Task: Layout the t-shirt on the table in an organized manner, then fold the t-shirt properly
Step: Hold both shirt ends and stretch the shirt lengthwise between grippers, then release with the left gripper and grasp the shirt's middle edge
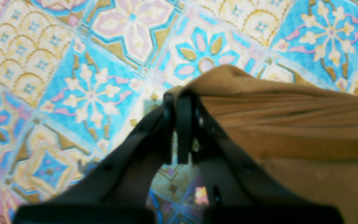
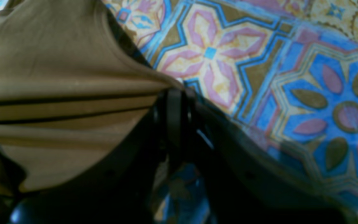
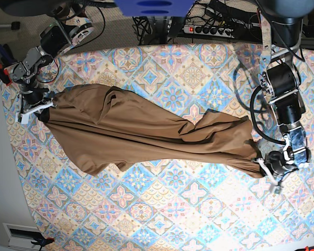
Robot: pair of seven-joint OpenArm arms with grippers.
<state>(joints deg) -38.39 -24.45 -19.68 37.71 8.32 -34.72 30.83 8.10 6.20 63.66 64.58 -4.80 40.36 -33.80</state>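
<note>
I see the t-shirt (image 3: pixel 146 133) stretched across the table (image 3: pixel 162 209), long axis running from far side near the right gripper (image 3: pixel 42 104) to nearer side at the left gripper (image 3: pixel 262 166), each clamped tight on a bunched edge, collar and sleeves lost in folds.

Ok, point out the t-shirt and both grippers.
t-shirt (image 3: pixel 146 133), base view, middle of the stretched cloth.
left gripper (image 1: pixel 179 102), left wrist view, shut tips pinching cloth.
right gripper (image 2: pixel 174 96), right wrist view, shut tips pinching cloth.
</note>
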